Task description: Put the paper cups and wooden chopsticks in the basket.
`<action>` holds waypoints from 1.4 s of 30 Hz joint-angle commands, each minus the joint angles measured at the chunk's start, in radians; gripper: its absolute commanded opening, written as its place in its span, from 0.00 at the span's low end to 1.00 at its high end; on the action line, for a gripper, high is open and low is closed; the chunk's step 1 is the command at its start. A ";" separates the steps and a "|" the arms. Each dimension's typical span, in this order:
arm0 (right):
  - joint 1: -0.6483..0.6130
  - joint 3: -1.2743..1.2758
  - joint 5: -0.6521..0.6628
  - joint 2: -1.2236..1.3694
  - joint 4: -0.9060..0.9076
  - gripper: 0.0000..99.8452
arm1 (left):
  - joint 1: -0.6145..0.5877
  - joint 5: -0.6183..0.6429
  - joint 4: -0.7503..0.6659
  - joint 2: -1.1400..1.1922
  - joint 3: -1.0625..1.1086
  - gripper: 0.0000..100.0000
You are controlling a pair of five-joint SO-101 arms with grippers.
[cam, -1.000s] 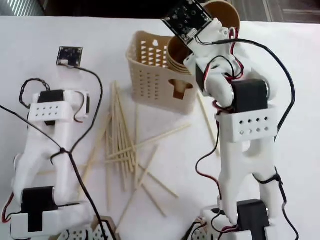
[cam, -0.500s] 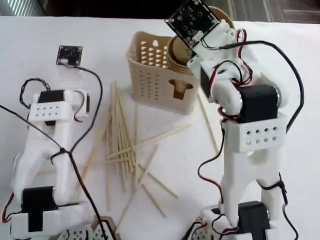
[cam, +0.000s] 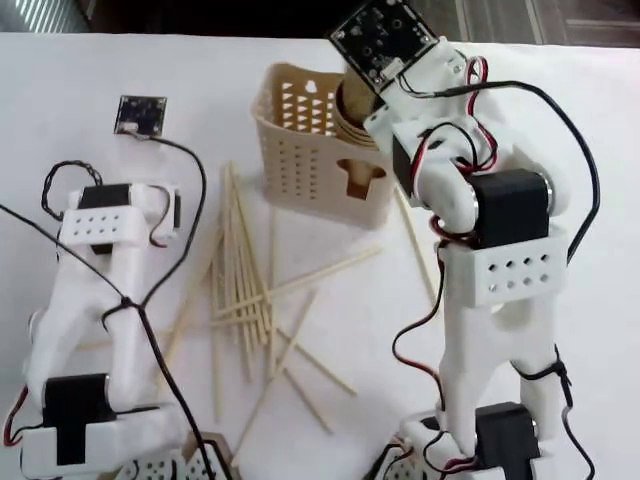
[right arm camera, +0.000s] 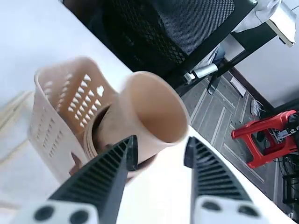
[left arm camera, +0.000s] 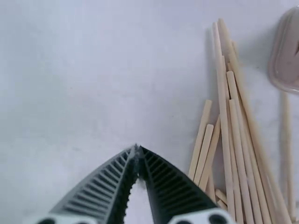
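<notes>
Our right wrist has barely moved since a second ago, but from above the cup [right arm camera: 152, 109] no longer shows beyond the far right corner of the basket [cam: 310, 170]. Our left arm sits where it was.

We see the cup leaning at a tilt, mouth up, its base dropped into the stack [cam: 350, 105] of cups that stands inside the basket at its right end. Our right gripper [right arm camera: 161, 142] is released: the jaws are spread to either side of the cup, one finger crossing in front of its lower wall, the other clear of it with a gap between.

Our left gripper [left arm camera: 138, 154] is clenched on nothing, its tips meeting over bare table [cam: 80, 90], just beside the near ends of the chopsticks [left arm camera: 233, 121].

From above, the chopsticks [cam: 245, 280] lie loose on the table between our two arms, in front of the basket. Most run in a rough bundle, with a few crossed over it at angles. A lone stick [cam: 415, 245] lies to the right of the basket, partly under our right arm. No chopsticks can be seen in the basket
</notes>
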 commanded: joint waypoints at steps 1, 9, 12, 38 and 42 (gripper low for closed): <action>-0.010 -0.009 -0.032 -0.035 -0.041 0.20 | -0.018 0.002 -0.020 -0.039 -0.005 0.02; 0.030 -0.008 -0.034 -0.041 0.085 0.19 | -0.018 0.000 -0.020 -0.039 -0.005 0.02; 0.076 -0.008 -0.034 -0.039 0.214 0.19 | -0.018 0.000 -0.021 -0.039 -0.005 0.02; 0.266 0.999 -0.071 -0.062 -0.183 0.20 | -0.056 0.005 -0.120 -0.038 0.055 0.03; 0.251 1.132 -0.118 -0.061 -0.375 0.19 | -0.056 0.003 -0.120 -0.038 0.057 0.03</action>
